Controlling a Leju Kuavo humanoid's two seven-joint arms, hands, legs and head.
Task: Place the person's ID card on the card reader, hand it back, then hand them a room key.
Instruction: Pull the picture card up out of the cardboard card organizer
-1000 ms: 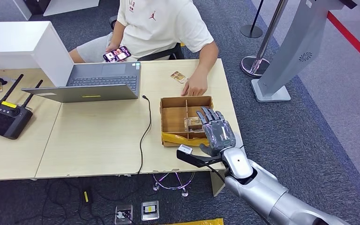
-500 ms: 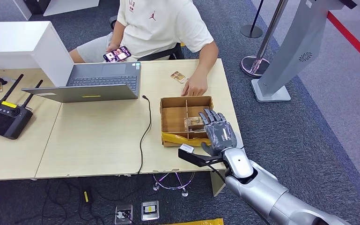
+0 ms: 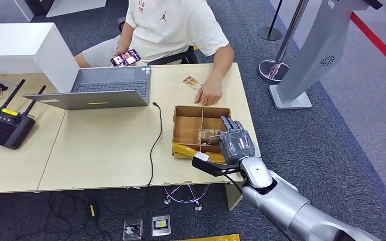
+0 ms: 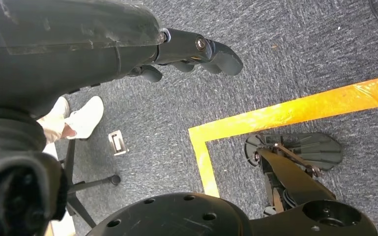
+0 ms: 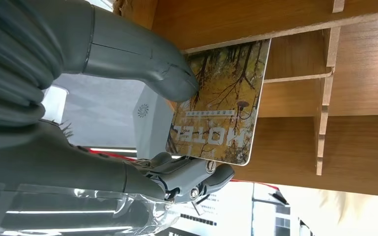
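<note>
We are looking down on a pale wooden bench [image 3: 105,145], where a person in a white T-shirt [image 3: 173,25] is sitting at the far side, one hand [image 3: 209,93] resting on the benchtop and the other holding a phone [image 3: 125,58]. An open grey laptop [image 3: 100,90] is standing on the bench to the left, with a black remote controller [image 3: 5,125] further left. Near the right edge, a brown divided cardboard box [image 3: 193,128] is sitting, and our right hand [image 3: 235,143] is reaching down into it. In the right wrist view, the thumb [image 5: 142,64] and fingers [image 5: 196,179] are closing on a hotel room key card [image 5: 221,101] printed with autumn trees, the card standing against a divider inside the box. A small card [image 3: 190,81] is lying just beside the person's resting hand. Our left hand [image 4: 196,51] is hanging above the carpet, fingers open, holding nothing.
</note>
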